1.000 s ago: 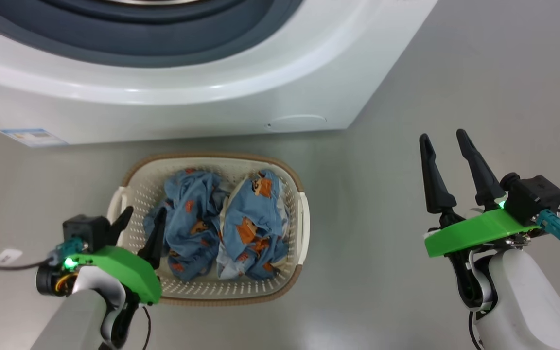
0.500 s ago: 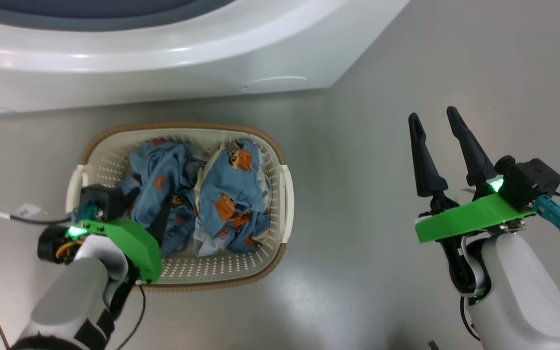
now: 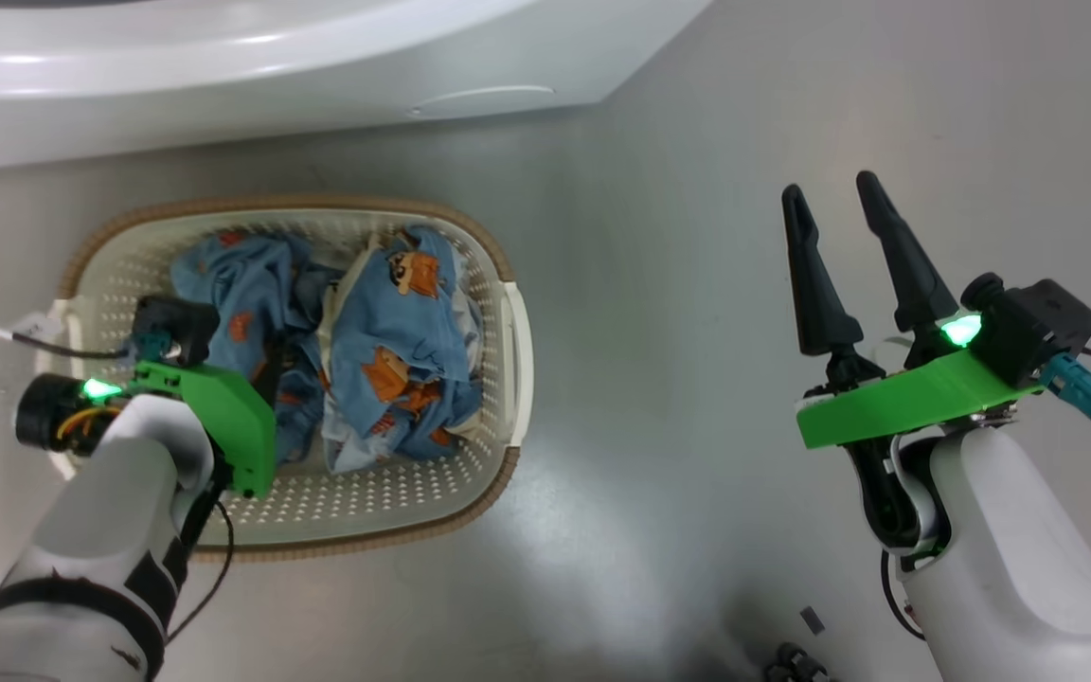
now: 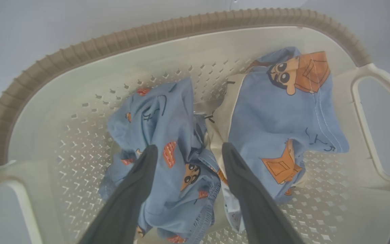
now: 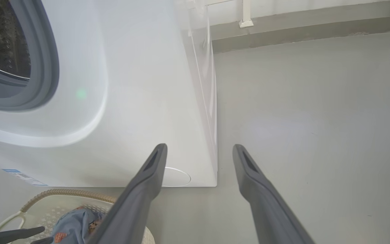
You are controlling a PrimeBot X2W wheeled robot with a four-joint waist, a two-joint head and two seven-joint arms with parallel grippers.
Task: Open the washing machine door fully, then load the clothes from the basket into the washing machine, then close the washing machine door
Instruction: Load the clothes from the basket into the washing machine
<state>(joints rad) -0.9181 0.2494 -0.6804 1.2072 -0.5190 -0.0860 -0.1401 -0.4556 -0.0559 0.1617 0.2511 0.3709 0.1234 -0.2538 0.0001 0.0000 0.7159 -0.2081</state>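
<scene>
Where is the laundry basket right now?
The basket sits on the floor at the left of the head view, just before the washing machine, with the left gripper inside it.

Bright, cool, even light all round, with no hard shadows anywhere. A pale sheen pools on the grey floor [image 3: 593, 559], and only a faint soft shadow hugs the near rim of the basket [image 3: 498, 379]. White streaks of glare ride the washing machine [image 3: 223, 57] front. In the right wrist view that front turns milky and soft. The clothes [image 4: 276, 112] read crisp.
</scene>
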